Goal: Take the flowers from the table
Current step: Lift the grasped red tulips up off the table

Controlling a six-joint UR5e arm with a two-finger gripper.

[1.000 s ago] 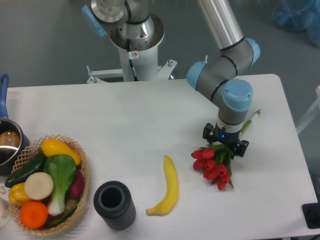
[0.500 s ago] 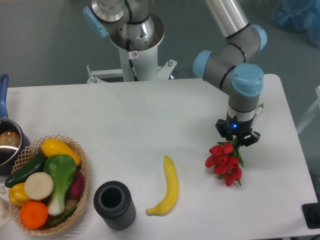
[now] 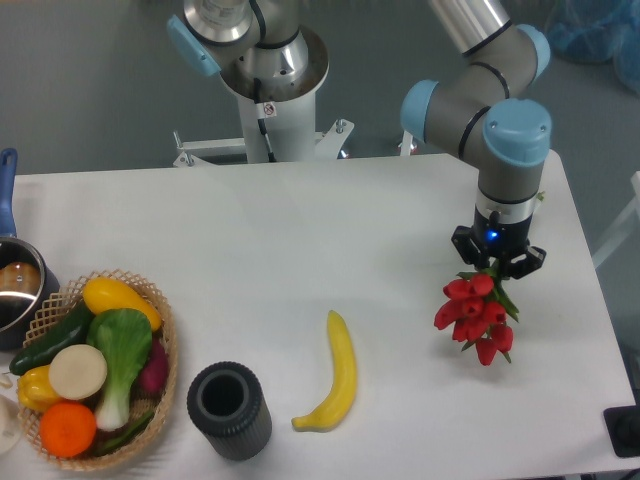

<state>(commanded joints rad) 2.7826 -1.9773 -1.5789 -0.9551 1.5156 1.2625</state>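
Observation:
The flowers (image 3: 476, 315), a small bunch of red tulip buds with green leaves, hang from my gripper (image 3: 497, 262) above the right part of the white table (image 3: 300, 240). The gripper is shut on the bunch near the leaves, with the buds pointing down and toward the front. The stems are mostly hidden behind the gripper and wrist. The bunch looks lifted off the tabletop.
A yellow banana (image 3: 335, 375) lies at the front middle. A black ribbed cup (image 3: 229, 408) stands to its left. A wicker basket (image 3: 160, 400) of toy vegetables sits at the front left, with a pot (image 3: 15, 290) behind it. The robot base (image 3: 270, 90) is behind the table.
The gripper has moved right and up with the flowers held in it. The bunch has come away from the table and shifted about 60 pixels to the right.

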